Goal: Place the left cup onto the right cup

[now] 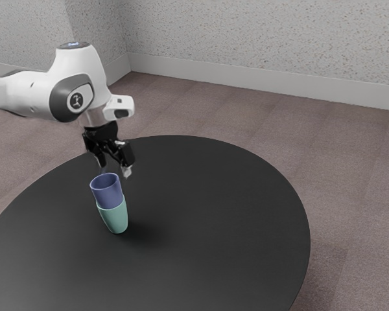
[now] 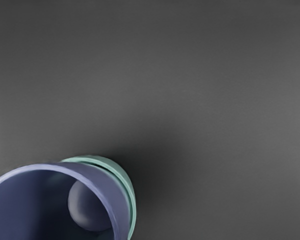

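Black fingers (image 1: 115, 162) stand apart, moderately wide, nothing between them. They hang just above the blue cup (image 1: 106, 190) and a touch toward the exterior view's right of its rim, with a small gap showing, so no contact.

Blue cup sits nested in the green cup (image 1: 114, 218), upright or nearly so, with its upper half sticking out. The stack stands on the dark round desk (image 1: 220, 220), left of centre in the exterior frame. In the wrist view the blue cup (image 2: 30, 200) is close under the hand and its mouth is open to the camera. The green cup (image 2: 124, 181) peeks out as a thin band around the blue cup's outer wall. A pale round patch deep inside the blue cup is probably its base, hard to tell. Bare desk (image 2: 190, 90) lies beyond.

White arm (image 1: 45, 94) comes in from the upper left of the exterior frame. Brown floor (image 1: 311, 136) and a speckled wall (image 1: 259, 32) lie behind.

Step, as a judgement: the placing looks done and the cup is let go, so this is the release and retreat stage. The next move calls for a straight vertical lift with the fingers kept spread, and no sideways drift. The fingertip nearest the rim could clip it and tip the stack.
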### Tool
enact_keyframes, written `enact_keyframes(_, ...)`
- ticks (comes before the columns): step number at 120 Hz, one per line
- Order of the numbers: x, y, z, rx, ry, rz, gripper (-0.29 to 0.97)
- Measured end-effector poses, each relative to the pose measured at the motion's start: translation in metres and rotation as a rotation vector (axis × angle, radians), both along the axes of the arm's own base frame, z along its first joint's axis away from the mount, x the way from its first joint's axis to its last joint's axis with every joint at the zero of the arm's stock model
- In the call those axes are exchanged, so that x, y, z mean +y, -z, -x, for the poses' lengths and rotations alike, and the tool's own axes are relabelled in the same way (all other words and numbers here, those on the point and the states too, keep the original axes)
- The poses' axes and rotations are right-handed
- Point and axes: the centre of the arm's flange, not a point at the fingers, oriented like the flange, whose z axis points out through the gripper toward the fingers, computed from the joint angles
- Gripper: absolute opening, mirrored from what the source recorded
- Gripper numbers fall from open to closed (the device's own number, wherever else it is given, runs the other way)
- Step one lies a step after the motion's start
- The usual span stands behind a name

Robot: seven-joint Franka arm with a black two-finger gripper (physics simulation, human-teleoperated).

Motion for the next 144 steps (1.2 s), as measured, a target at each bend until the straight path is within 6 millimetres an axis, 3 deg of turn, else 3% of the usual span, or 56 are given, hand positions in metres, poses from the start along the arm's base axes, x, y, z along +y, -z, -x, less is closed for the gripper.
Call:
enact_keyframes(24, -0.011, -0.030, -0.011, -0.016, 0.024, 0.005, 0.68)
enact_keyframes(57, -0.023, -0.066, -0.041, -0.023, 0.046, 0.002, 0.68)
enact_keyframes(113, -0.005, -0.105, -0.072, -0.027, 0.019, -0.018, 0.68)
enact_keyframes(144, -0.005, -0.120, -0.069, -0.021, 0.021, -0.018, 0.68)
